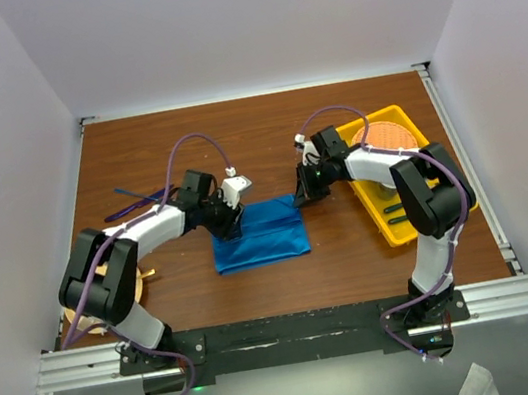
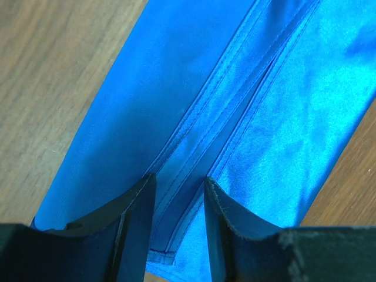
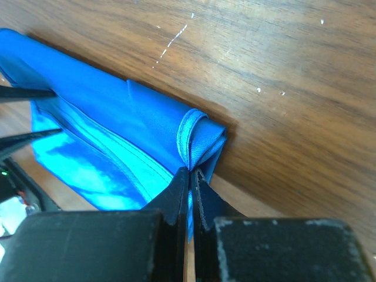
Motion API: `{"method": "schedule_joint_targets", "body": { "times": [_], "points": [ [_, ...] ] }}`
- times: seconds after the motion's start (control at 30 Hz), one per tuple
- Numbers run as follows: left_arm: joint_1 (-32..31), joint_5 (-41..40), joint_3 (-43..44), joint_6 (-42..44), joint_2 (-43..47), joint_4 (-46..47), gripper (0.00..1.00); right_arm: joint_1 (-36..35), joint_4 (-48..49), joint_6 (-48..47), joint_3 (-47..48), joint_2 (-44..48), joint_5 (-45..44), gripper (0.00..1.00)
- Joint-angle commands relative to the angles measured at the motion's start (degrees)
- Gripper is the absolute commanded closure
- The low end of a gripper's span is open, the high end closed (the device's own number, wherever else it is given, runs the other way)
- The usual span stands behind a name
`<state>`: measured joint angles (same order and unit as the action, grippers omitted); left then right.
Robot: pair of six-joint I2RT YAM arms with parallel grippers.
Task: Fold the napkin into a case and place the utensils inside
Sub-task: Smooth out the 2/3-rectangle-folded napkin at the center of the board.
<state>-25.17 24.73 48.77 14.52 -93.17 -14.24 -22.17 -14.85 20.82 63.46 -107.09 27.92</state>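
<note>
**Both arms at the folded napkin, utensils out on the desk**

Brown wooden desk [image 1: 264,137]. The bright blue, smooth shiny cloth napkin [image 1: 266,238] lies flat on the desk between the two arms, folded to a broad oblong of several layers, with hemmed edges running along its length in both wrist views.

Well left of the napkin and a bit beyond it: thin plastic utensils [image 1: 146,198], one blue and one purple, crossed over each other on the bare desk, not touching the cloth.

At the napkin's far left corner: left gripper [image 1: 231,225], pointing down onto the cloth. In the left wrist view its fingers [image 2: 132,205] are apart, one on each side of a stitched hem of the napkin [image 2: 282,117], tips down at the fabric and nothing clamped between them [image 2: 179,182].

At the napkin's far right corner: right gripper [image 1: 301,198]. In the right wrist view its fingers [image 3: 176,197] are pressed together on the rolled hem edge at that corner of the napkin [image 3: 106,117], with a thin strip of blue pinched between the tips [image 3: 189,173]. The corner looks bunched and raised slightly off the desk there.

Right of the napkin, apart from it: yellow rectangular plastic tray [image 1: 392,113], partly covered by the right arm. It holds a round orange woven mat [image 1: 386,137] at its far end and some dark pieces nearer, too small to identify.
</note>
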Motion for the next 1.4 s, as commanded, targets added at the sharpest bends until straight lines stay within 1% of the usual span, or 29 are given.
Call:
{"method": "schedule_joint_targets", "body": {
  "times": [0.0, 0.07, 0.17, 0.27, 0.33, 0.4, 0.53, 0.6, 0.7, 0.73, 0.77, 0.83, 0.93, 1.07, 1.1, 1.13, 1.2, 1.23, 1.3, 1.33, 1.37],
  "points": [
    [0.65, 1.37, 2.11, 0.41, -0.96, 0.18, 0.59, -0.59, 2.81, -4.38, -1.06, 3.47, -2.52, 1.00],
    [1.08, 1.98, 2.47, 0.94, -1.23, -0.52, 0.60, -0.85, 2.90, -5.35, -1.41, 3.47, -3.13, 1.00],
    [1.96, 5.49, 2.99, 1.91, -0.10, -1.05, 0.61, -1.03, 2.81, -7.02, -1.85, 3.47, -3.84, 1.00],
    [2.23, 10.06, 3.26, 0.52, 2.71, 1.30, 0.61, -1.29, 2.63, -7.55, -1.94, 3.29, -3.75, 1.00],
    [2.23, 10.60, 4.22, -1.51, 3.25, 3.50, 0.62, -1.73, 2.90, -7.90, -2.03, 3.38, -3.84, 1.00],
    [1.88, 10.08, 6.32, -3.61, 2.29, 3.78, 0.66, -2.08, 3.25, -8.07, -2.46, 3.64, -4.19, 1.00],
    [0.74, 9.54, 9.23, -4.41, -1.49, 5.09, 0.68, -2.35, 3.43, -8.25, -2.64, 3.64, -4.19, 1.00],
    [-0.05, 9.55, 9.85, -5.12, -2.80, 7.37, 0.69, -2.35, 2.90, -8.25, -2.47, 3.55, -3.84, 1.00],
    [-1.63, 7.97, 10.73, -5.21, -5.09, 7.91, 0.78, -2.35, 1.24, -7.81, -1.24, 3.55, -3.23, 1.00],
    [-1.90, 7.36, 10.73, -5.12, -5.62, 7.74, 0.83, -2.35, 0.71, -7.72, -0.36, 3.64, -2.88, 1.00],
    [-2.34, 7.09, 10.47, -5.21, -6.06, 7.65, 0.85, -2.43, 0.27, -7.37, 0.17, 3.73, -2.87, 0.98],
    [-2.69, 6.39, 9.77, -5.30, -6.59, 7.74, 0.90, -2.43, -1.05, -7.20, 1.31, 4.08, -2.70, 0.96],
    [-3.74, 4.98, 7.83, -4.77, -6.68, 8.18, 0.95, -2.35, -1.93, -6.58, 2.45, 3.99, -2.44, 0.94],
    [-4.45, 2.96, 6.78, -4.33, -7.73, 7.12, 0.97, -2.35, -2.90, -6.14, 3.69, 3.03, -2.00, 0.91],
    [-4.54, 1.21, 6.51, -4.24, -8.95, 6.25, 1.00, -2.35, -5.43, -6.58, 5.34, 2.50, -1.82, 0.84],
    [-4.54, 0.15, 6.42, -3.89, -9.31, 5.89, 1.00, -2.35, -6.58, -6.84, 6.05, 2.32, -1.91, 0.77],
    [-4.54, -0.56, 6.42, -3.63, -10.28, 4.84, 1.00, -2.26, -10.52, -7.63, 8.59, 2.67, -2.43, 0.70],
    [-4.45, -1.08, 6.33, -3.45, -10.46, 4.66, 1.00, -2.09, -12.11, -7.81, 9.57, 2.76, -2.43, 0.62],
    [-4.54, -1.18, 5.81, -3.45, -10.46, 4.83, 1.00, -1.74, -16.06, -8.25, 12.37, 2.94, -2.96, 0.60],
    [-4.54, -1.35, 5.72, -3.45, -10.63, 4.84, 1.00, -1.65, -16.87, -8.34, 13.17, 2.94, -3.22, 0.58],
    [-4.54, -1.27, 5.63, -3.45, -10.55, 4.84, 1.00, -1.47, -17.40, -8.16, 13.88, 2.94, -3.75, 0.57]
  ]
}}
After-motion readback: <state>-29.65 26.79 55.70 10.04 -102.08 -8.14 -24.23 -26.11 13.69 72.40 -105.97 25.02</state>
